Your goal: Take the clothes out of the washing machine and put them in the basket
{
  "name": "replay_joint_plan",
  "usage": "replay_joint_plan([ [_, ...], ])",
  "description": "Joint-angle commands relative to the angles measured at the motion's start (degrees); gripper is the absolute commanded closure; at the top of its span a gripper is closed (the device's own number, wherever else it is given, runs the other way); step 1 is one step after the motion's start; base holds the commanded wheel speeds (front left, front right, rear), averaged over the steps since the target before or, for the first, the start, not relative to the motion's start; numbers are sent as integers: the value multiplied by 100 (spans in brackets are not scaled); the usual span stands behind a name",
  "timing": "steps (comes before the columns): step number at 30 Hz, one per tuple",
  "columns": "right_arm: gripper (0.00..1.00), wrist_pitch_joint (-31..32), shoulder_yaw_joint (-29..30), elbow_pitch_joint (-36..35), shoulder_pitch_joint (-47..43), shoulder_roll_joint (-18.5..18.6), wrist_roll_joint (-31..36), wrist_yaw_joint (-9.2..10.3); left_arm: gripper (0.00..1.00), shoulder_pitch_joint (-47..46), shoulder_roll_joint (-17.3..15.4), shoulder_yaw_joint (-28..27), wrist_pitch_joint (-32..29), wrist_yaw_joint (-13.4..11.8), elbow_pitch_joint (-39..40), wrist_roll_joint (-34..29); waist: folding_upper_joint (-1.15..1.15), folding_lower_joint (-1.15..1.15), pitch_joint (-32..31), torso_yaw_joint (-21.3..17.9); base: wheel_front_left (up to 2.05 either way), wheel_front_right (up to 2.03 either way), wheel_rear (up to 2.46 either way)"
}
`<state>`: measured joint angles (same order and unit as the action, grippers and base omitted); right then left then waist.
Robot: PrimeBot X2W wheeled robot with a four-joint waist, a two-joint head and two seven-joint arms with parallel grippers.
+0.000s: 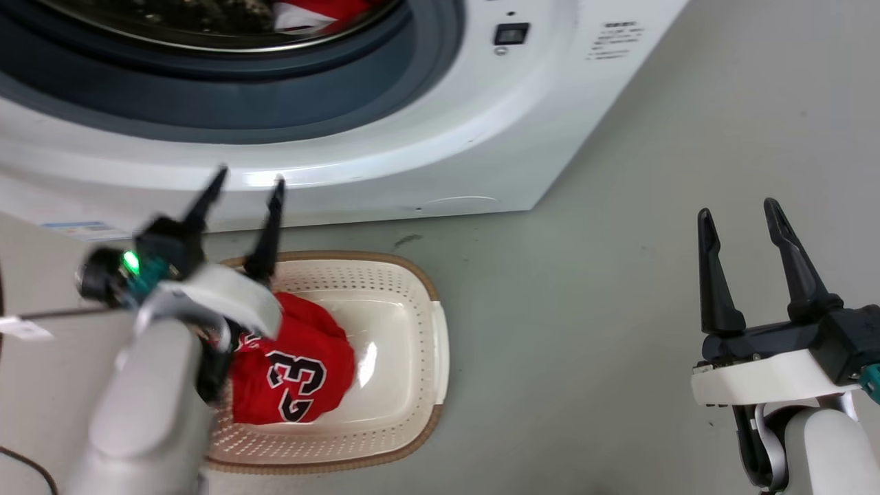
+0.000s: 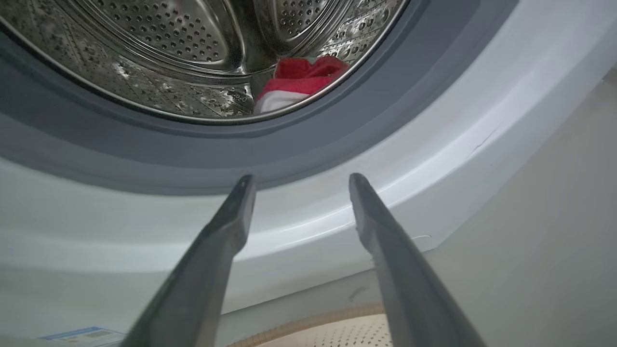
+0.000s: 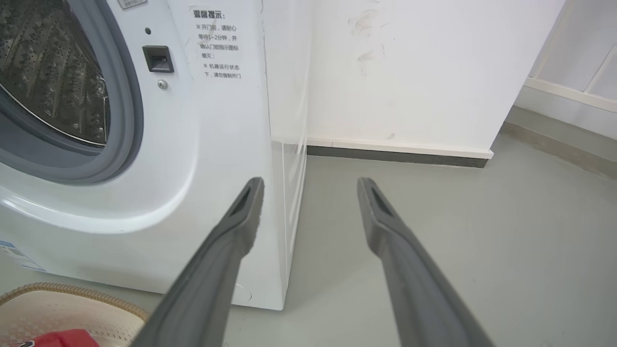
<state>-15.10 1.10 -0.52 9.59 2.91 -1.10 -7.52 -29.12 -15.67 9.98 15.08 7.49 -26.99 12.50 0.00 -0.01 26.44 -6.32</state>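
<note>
Head view: left claw (image 1: 249,174), spread and empty, above the basket (image 1: 440,344) holding a red garment (image 1: 295,375); right claw (image 1: 736,207) likewise spread.

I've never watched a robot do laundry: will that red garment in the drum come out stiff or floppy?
Probably floppy: the red garment lies bunched in soft folds in the drum, so it should sag from the left gripper. Likely light: it looks like thin cloth. It might drag over the grey door seal.

The left gripper (image 2: 301,177), long dark fingers apart, faces the large white washing machine (image 2: 144,231); at twelve o'clock a bright red fabric garment (image 2: 301,79) lies in its perforated steel drum (image 2: 183,43).
</note>
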Motion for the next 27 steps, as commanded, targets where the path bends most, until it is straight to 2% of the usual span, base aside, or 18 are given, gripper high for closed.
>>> replay_joint_plan([
  [1,0,-10,-10,2,-53,-6,-45,6,0,-200,-109,65,4,-10,-53,83,0,1,63,-135,0,0,0],
  [5,0,-10,-82,-25,-37,-7,-171,6,0,-1129,-650,430,-556,-11,-150,487,0,1,292,-404,0,0,0],
  [14,0,-10,-258,-109,94,-7,-557,6,0,-3687,-1885,1453,-3078,-9,-493,1343,0,1,1114,-1086,0,0,0],
  [22,0,-11,-609,-136,57,-11,-913,6,0,-5537,-2386,1879,-5459,-8,-1156,2233,0,1,1664,-1736,0,0,0],
  [27,0,-11,-792,-147,10,-10,-1118,6,0,-6148,-2576,2103,-6528,-8,-1453,2456,0,1,1870,-2014,0,0,0],
])
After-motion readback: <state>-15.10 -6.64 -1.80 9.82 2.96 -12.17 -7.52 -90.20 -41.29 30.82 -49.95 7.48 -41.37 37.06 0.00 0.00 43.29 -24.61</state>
